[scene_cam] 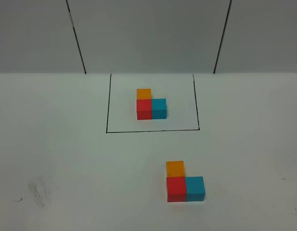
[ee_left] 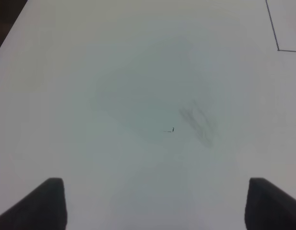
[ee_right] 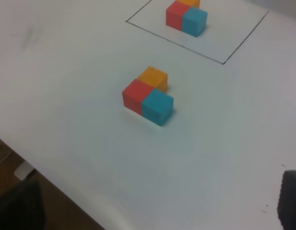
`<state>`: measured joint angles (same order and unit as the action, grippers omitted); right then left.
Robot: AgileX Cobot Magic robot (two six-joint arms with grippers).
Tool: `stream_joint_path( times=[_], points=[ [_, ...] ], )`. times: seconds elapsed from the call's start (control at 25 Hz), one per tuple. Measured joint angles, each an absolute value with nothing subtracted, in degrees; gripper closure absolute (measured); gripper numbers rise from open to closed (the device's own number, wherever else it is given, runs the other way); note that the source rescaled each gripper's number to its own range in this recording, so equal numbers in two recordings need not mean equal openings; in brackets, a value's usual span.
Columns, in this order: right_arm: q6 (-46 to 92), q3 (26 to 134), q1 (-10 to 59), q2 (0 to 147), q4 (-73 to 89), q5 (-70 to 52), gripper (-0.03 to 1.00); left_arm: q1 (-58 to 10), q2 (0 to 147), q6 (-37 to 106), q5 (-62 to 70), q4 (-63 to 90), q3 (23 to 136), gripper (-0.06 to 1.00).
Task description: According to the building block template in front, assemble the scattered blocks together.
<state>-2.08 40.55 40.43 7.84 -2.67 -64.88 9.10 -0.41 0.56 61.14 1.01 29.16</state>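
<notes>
The building block template [scene_cam: 151, 107] is an L of orange, red and cyan-blue cubes inside a thin black drawn rectangle at the table's far middle. It also shows in the right wrist view [ee_right: 186, 17]. The scattered blocks stand nearer, right of centre, touching in the same L: orange cube [scene_cam: 175, 168] behind red cube [scene_cam: 176, 188], cyan-blue cube [scene_cam: 195, 187] to the red one's right. The right wrist view shows them too: orange [ee_right: 153, 76], red [ee_right: 135, 93], cyan-blue [ee_right: 157, 106]. Neither gripper shows in the exterior view. The left gripper [ee_left: 152, 206] is open over bare table. The right gripper [ee_right: 155, 203] is open, well back from the blocks.
A grey smudge [scene_cam: 38, 192] and a small black mark lie at the near left of the white table, and the smudge also shows in the left wrist view [ee_left: 198, 122]. A corner of the drawn rectangle [ee_left: 277, 48] shows there. The table's front edge [ee_right: 66, 191] is close to the right gripper.
</notes>
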Motion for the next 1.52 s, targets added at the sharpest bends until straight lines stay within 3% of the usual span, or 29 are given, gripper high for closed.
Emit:
stream_joint_path(
  times=[0.4,0.64,1.04,1.52],
  points=[
    [2.2,30.4,40.5,0.6,0.3,-62.7,-0.03,9.1,-0.4,0.6,61.1,1.0,29.2,-0.05],
    [3.8,28.2,40.5,0.6,2.1,-60.9,0.05,9.1,-0.4,0.6,61.1,1.0,29.2,-0.05],
    [3.9,28.2,39.8,0.6,4.2,-60.7,0.34,9.1,-0.4,0.6,61.1,1.0,29.2,-0.05],
    [3.9,28.2,22.2,0.6,4.2,-60.6,0.7,9.1,-0.4,0.6,61.1,1.0,29.2,-0.05]
  ],
)
